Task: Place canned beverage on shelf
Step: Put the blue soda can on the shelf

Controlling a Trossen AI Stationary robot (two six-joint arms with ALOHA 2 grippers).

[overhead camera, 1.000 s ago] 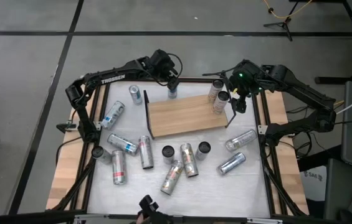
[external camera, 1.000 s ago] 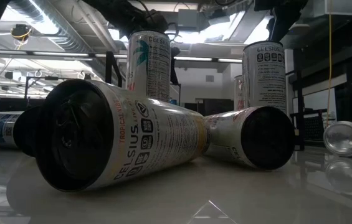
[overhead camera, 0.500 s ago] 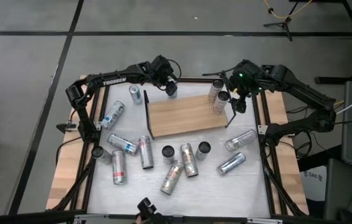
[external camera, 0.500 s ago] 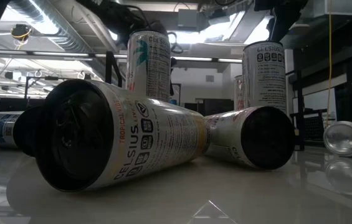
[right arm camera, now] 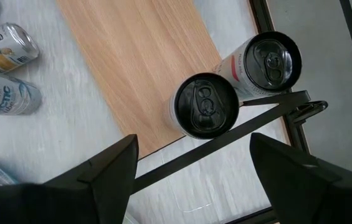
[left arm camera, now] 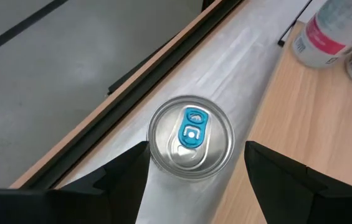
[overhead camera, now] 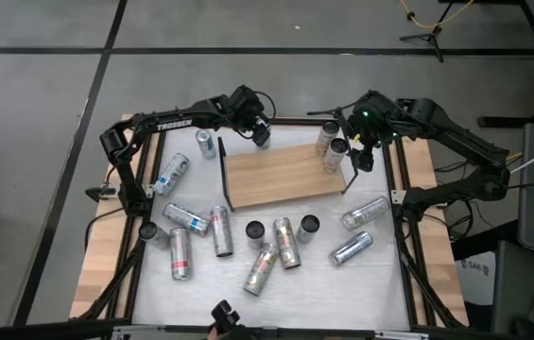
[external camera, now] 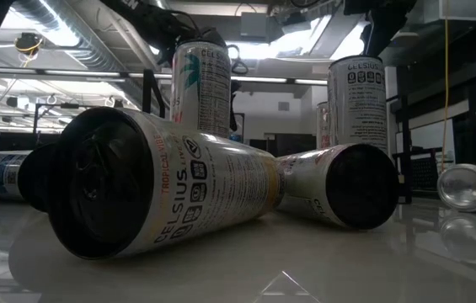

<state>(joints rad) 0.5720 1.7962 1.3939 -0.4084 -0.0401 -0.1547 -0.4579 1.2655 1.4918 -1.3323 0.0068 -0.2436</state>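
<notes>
Two upright cans already stand on the flat light-brown wooden shelf with black wire frame ends (overhead camera: 285, 175), at its right end: a silver can with a dark lid (right arm camera: 205, 106) and a white-and-red can with a dark lid (right arm camera: 269, 60), touching or nearly touching each other. The right gripper (overhead camera: 363, 154) hovers above this pair with its fingers spread wide and holding nothing; it has not shifted over the last second. The left gripper (overhead camera: 261, 130) has come down slightly and now sits directly over an upright silver can with a blue pull tab (left arm camera: 191, 137). This can stands on the white tabletop (overhead camera: 314, 274), just beside the shelf's far edge, not on the board. The left fingers (left arm camera: 119, 177) flank the can on both sides with clear gaps, so the pincer is wide and no grip is made. Judged from this alignment, the left arm is positioned for a descent and closure on the blue-tabbed can. Many further cans lie scattered on the tabletop nearer the camera side.
</notes>
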